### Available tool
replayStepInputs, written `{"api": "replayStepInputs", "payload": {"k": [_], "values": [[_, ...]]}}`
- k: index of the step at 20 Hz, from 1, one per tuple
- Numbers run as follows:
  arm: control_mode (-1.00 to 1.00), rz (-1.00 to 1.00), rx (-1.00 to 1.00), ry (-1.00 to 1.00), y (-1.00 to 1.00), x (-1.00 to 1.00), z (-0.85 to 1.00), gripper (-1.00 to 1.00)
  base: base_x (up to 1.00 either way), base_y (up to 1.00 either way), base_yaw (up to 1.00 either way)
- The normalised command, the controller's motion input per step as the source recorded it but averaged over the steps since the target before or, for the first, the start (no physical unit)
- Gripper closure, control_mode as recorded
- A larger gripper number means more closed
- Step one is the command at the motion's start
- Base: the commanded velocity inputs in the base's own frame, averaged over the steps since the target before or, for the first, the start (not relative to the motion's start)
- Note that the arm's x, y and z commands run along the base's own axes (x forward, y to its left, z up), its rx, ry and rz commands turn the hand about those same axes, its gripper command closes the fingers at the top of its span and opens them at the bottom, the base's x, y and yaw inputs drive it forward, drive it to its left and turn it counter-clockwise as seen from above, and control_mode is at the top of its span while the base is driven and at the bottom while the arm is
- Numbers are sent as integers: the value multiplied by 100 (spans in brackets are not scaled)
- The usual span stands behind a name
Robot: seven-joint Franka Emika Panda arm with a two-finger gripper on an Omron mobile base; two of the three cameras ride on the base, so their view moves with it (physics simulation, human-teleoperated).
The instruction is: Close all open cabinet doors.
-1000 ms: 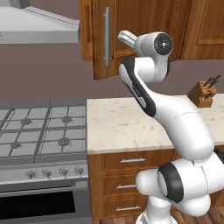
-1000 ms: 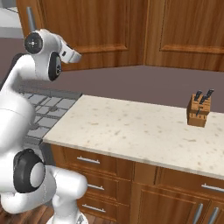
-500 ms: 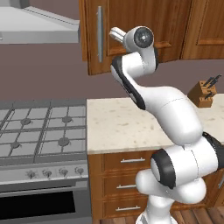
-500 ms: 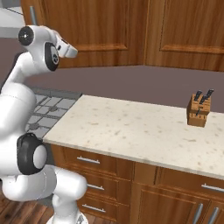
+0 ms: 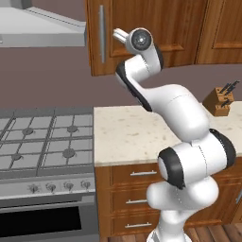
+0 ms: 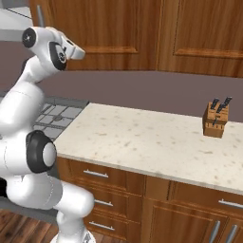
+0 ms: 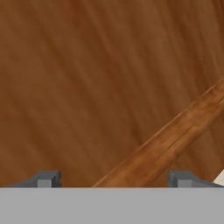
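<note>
A tall reddish-brown cabinet door (image 5: 156,23) with a long vertical silver handle (image 5: 101,33) hangs above the counter. It lies close to the cabinet face, and I cannot tell whether it is flush. My gripper (image 5: 117,34) is raised against its raised panel, just right of the handle. From the right base view the gripper (image 6: 78,52) points at the same door (image 6: 109,28). In the hand view the gripper (image 7: 113,179) is open, its fingertips (image 7: 48,178) wide apart, with the door's wood (image 7: 96,78) very near. A second cabinet door (image 5: 222,28) to the right looks shut.
A speckled counter (image 5: 127,132) carries a knife block (image 5: 220,100) at its right, also seen as the knife block (image 6: 216,118). A gas stove (image 5: 42,142) and range hood (image 5: 38,28) stand to the left. Drawer fronts (image 6: 99,175) lie under the counter.
The door with the silver handle has swung left toward the cabinet, and my hand has followed it up and left, staying against the panel.
</note>
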Motion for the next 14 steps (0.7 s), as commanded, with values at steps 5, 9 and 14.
{"api": "replayStepInputs", "payload": {"k": [5, 9, 14], "values": [[-100, -7, -1, 0, 0, 52, 0, -100, 0, 0, 0], [-100, -5, 0, 0, 0, 42, 2, -100, 0, 0, 0], [-100, -6, 0, 0, 0, 45, 5, -100, 0, 0, 0]]}}
